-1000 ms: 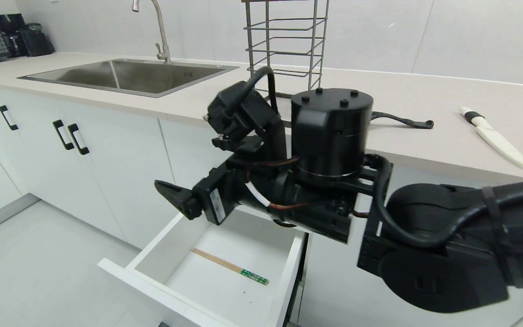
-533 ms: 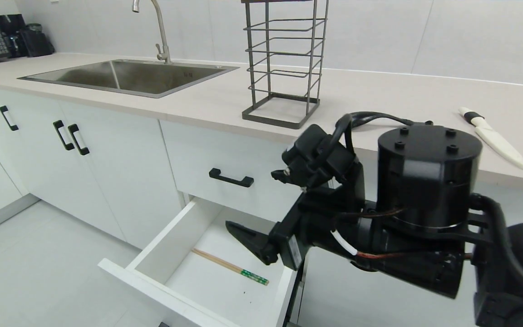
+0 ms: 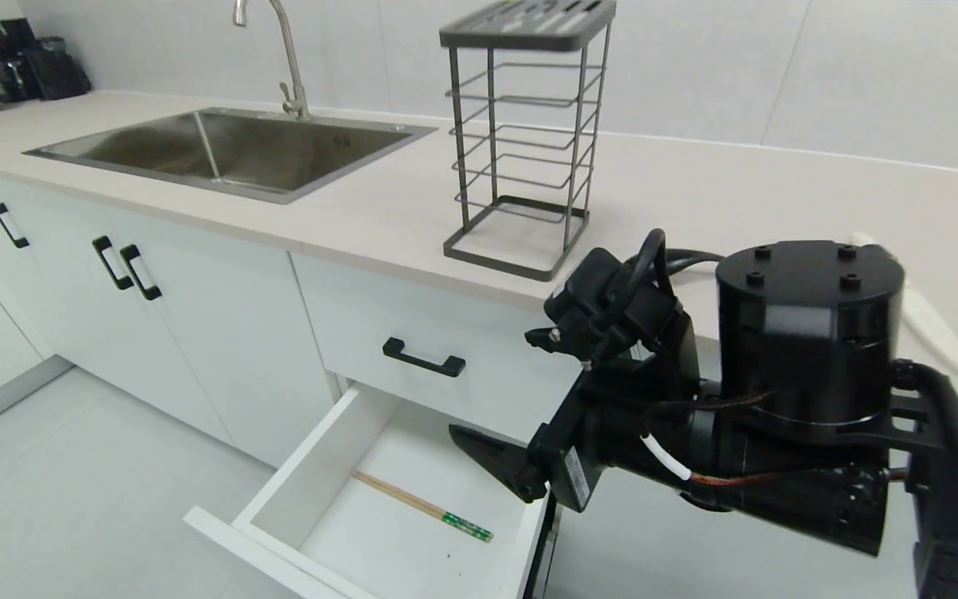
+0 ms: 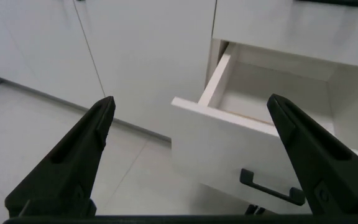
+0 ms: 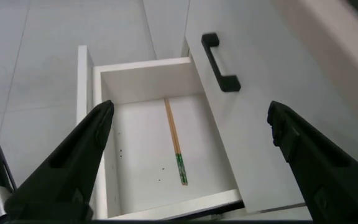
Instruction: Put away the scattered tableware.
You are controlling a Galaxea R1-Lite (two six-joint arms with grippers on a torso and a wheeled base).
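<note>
Chopsticks: one pair (image 3: 422,506), thin straight wooden sticks with green-patterned ends, lying side by side at a slant on the floor of the open drawer
Drawer: one pulled out (image 3: 304,474), white and box-shaped with smooth flat walls, and one black bar handle (image 4: 272,186) on its front
Closed drawer: one directly above the open one, white, with one black bar handle (image 3: 423,358)
Knife: one (image 3: 936,333), white, smooth and tapering, lying on the countertop (image 3: 695,191), partly hidden behind the right arm and well apart from the drawer
Right gripper: (image 5: 189,109) two black wedge-shaped fingers spread wide with nothing between them, hanging above the open drawer
Left gripper: (image 4: 190,102) two black fingers likewise spread wide and empty, facing the drawer's front
Rack: one (image 3: 529,23), tall dark wire frame with a slotted top plate, standing on the pale matt countertop
Sink: one (image 3: 138,137), rectangular brushed steel, set into the countertop
Cabinet handles: three, black bars
</note>
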